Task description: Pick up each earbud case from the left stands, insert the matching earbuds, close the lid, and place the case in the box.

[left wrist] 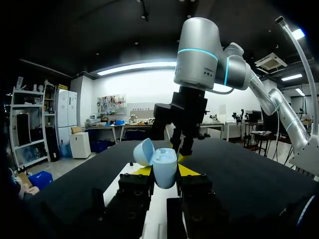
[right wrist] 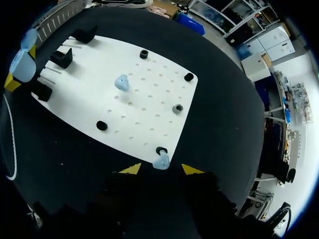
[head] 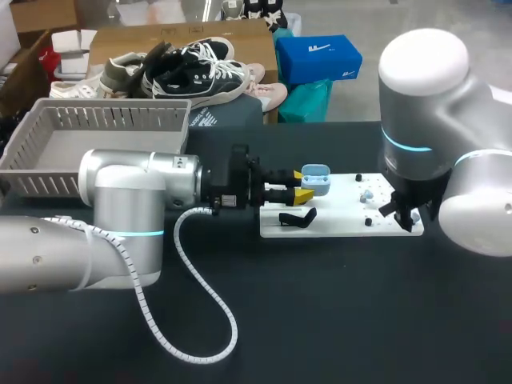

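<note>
Left gripper (left wrist: 165, 172) grips the case (left wrist: 163, 160) from both sides, lid open, over the left end of the board (head: 344, 212). Right gripper (right wrist: 161, 170) hangs part open over the board's right end, with one earbud (right wrist: 161, 161) between the tips, clear of both. Second earbud (right wrist: 121, 82) sits mid-board; the box (head: 120, 120) stands well apart.

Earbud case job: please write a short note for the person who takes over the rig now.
Left gripper: shut on the open earbud case, over the white board.
Right gripper: open, fingers either side of one earbud at the board's edge.
Second earbud: further in on the board.
Done: case picked up.
Left: both earbuds in, lid closed, case into the grey box.
</note>
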Controlling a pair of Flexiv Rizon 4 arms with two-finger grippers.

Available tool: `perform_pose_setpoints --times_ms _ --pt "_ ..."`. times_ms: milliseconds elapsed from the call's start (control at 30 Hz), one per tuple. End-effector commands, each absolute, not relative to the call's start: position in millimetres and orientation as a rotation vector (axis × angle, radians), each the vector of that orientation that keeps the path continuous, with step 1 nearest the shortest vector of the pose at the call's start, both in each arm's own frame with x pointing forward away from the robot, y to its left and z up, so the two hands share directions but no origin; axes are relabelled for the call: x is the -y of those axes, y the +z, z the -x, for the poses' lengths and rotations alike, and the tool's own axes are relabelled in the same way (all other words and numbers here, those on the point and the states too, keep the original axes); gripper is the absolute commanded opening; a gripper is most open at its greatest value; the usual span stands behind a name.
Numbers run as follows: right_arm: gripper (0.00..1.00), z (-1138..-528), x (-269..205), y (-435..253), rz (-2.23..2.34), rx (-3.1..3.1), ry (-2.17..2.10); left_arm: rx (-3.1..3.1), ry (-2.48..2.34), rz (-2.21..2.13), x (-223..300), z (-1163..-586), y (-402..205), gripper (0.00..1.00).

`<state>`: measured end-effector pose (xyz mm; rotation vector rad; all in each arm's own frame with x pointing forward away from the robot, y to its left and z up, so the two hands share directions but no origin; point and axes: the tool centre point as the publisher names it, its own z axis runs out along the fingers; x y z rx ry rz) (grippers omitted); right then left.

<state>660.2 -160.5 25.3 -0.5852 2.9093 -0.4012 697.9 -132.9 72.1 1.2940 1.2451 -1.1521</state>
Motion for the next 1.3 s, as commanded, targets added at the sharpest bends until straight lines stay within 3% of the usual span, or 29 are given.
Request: perform_pose_setpoints --times_ms 33,700,967,1067,1300 --pt "0.42 -663.0 159.4 21.7 0.584 -2.911 -0.41 -1.246 -1.148 -1.29 133.0 -696.8 71.7 0.0" --pt "0.33 -669.1 158.9 17.2 0.581 -2.916 -0.417 -1.246 -1.148 -1.29 133.0 -696.8 71.7 0.0" --pt "0.18 -669.5 159.2 16.7 0.581 -2.922 -0.42 -1.246 -1.148 -1.29 133.0 -696.8 71.7 0.0" --pt "0.01 -669.5 159.2 16.5 0.581 -2.925 -0.42 -1.246 -1.148 -1.29 133.0 -696.8 71.7 0.0" --pt "0.0 -668.6 159.1 18.8 0.581 -2.926 -0.421 -1.246 -1.148 -1.29 133.0 -696.8 71.7 0.0"
